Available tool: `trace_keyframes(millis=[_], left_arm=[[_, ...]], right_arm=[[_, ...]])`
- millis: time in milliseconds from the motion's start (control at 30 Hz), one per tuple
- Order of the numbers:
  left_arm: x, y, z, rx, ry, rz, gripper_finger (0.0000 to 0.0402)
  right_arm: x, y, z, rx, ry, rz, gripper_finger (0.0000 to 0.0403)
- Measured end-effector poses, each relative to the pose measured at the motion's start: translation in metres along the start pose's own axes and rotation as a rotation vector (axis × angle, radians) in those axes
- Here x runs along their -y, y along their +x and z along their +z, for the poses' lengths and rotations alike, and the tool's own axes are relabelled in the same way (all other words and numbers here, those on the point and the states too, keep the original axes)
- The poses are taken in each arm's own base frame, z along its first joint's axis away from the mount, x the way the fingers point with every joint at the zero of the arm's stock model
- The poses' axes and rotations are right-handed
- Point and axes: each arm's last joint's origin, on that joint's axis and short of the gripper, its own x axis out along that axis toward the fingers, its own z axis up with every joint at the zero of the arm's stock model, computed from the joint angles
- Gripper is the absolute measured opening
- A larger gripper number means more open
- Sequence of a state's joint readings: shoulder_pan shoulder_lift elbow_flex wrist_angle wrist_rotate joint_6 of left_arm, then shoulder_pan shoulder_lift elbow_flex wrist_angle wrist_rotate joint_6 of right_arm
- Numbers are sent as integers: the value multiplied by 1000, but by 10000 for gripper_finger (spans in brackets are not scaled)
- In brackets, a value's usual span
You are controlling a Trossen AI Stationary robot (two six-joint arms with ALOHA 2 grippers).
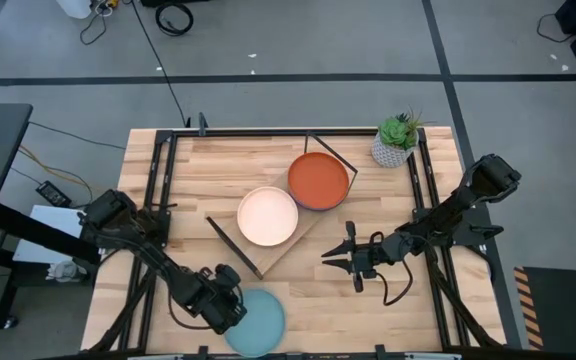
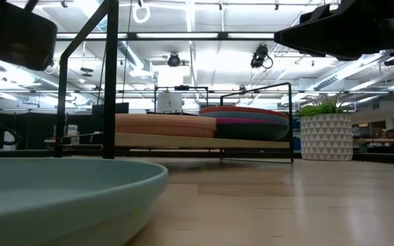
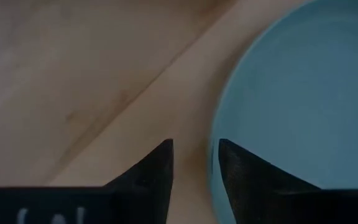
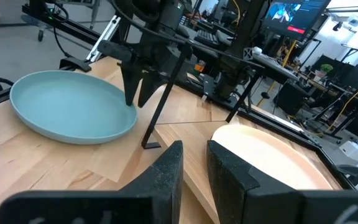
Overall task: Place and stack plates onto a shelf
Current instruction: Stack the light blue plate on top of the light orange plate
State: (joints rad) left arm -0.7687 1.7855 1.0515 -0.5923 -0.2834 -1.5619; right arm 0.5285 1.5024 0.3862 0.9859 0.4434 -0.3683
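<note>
A light blue plate [image 1: 260, 322] lies flat on the table near its near edge, also seen in the low view [image 2: 60, 198] and the right wrist view [image 4: 67, 102]. My left gripper [image 1: 230, 300] [image 3: 196, 152] points down over its rim [image 3: 219, 124], open, one finger outside and one over the plate. On the shelf [image 1: 290, 245] rest two stacks, one topped by a cream plate [image 1: 268, 215], the other by an orange plate [image 1: 318, 180] over magenta and teal [image 2: 248, 126]. My right gripper [image 1: 328, 260] [image 4: 194, 158] hovers slightly open right of the shelf.
A small potted plant [image 1: 396, 140] stands at the far right corner, beyond the orange stack. The shelf's black rod frame [image 4: 157, 115] rises between the two grippers. Bare tabletop [image 1: 208, 170] lies left of the shelf and along the far edge.
</note>
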Motion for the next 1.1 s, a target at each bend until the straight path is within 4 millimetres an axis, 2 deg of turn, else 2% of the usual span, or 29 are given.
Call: trace_keyframes(millis=[100, 233, 400, 467, 667, 833, 1000, 1100], left_arm=[[0, 1, 3, 2, -8, 1, 101], [1, 1, 5, 4, -13, -7, 20], [2, 0, 5, 0, -13, -10, 12], [6, -7, 7, -4, 8, -25, 9], [36, -57, 22, 6, 78, -181, 8], [55, -107, 41, 151, 160, -243, 8], [65, -149, 77, 374, 242, -202, 9], [61, -159, 104, 450, 280, -127, 10]], right_arm=[[0, 0, 0, 0, 0, 0, 77], [0, 0, 0, 0, 3, 0, 77], [0, 0, -1, -6, 4, 3, 77], [0, 0, -1, -8, 4, 3, 77], [0, 0, -1, -8, 10, 3, 77], [0, 0, -1, -6, 15, 4, 77], [-1, 0, 0, 1, 15, 16, 77], [-1, 0, 0, 2, 18, 20, 77]])
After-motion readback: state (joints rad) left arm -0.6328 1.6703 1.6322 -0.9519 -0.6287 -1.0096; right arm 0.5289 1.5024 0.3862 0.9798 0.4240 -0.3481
